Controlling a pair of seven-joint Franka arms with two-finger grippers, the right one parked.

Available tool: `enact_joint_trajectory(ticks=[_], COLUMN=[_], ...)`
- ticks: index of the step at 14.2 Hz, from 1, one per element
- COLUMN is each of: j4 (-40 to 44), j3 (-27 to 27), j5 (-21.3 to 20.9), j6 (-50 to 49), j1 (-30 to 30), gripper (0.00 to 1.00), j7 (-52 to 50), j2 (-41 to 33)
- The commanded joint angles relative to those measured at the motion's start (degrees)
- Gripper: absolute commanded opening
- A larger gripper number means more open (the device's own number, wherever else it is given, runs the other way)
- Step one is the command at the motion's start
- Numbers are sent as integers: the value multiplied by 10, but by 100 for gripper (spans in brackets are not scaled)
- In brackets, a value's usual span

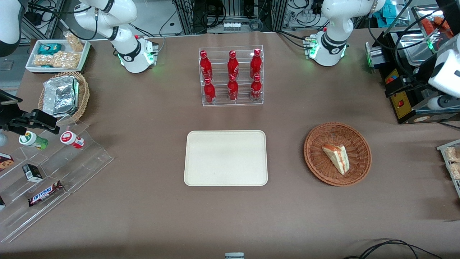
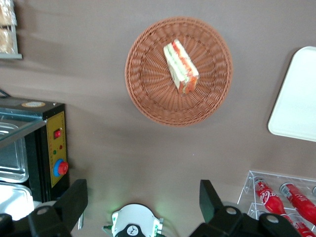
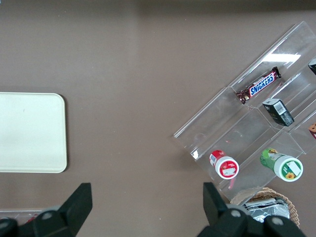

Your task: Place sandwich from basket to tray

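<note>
The sandwich [image 1: 336, 157], a small white-bread wedge with orange-red and green filling, lies in the round reddish-brown wicker basket [image 1: 312, 158]. The cream rectangular tray [image 1: 225, 158] lies flat beside the basket, toward the parked arm's end, with nothing on it. My left gripper [image 1: 394, 87] hangs high above the table, farther from the front camera than the basket and toward the working arm's end. It is open and holds nothing. The left wrist view shows its fingers [image 2: 74, 197] wide apart, with the sandwich [image 2: 180, 66], the basket [image 2: 143, 84] and a tray corner [image 2: 296, 98] well away from them.
A clear rack of red bottles [image 1: 231, 77] stands farther from the front camera than the tray. A black box with a yellow panel [image 1: 400, 102] sits toward the working arm's end. A clear stepped stand with snacks [image 1: 46, 169] and a tan basket with foil [image 1: 64, 95] lie toward the parked arm's end.
</note>
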State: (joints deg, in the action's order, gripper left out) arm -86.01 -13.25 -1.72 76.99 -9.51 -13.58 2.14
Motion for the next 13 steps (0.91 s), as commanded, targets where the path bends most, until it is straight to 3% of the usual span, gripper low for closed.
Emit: enact_joint_trajectory(ticks=[1, 4, 7, 13], j4=[-13, -50, -161, -295], j3=[2, 1, 1, 0], j5=[3, -8, -7, -8], j6=[11, 95, 240, 456], j1=[-2, 4, 3, 5], gripper=[100, 100, 100, 100], j7=[-44, -121, -183, -267], j2=[43, 85, 78, 88])
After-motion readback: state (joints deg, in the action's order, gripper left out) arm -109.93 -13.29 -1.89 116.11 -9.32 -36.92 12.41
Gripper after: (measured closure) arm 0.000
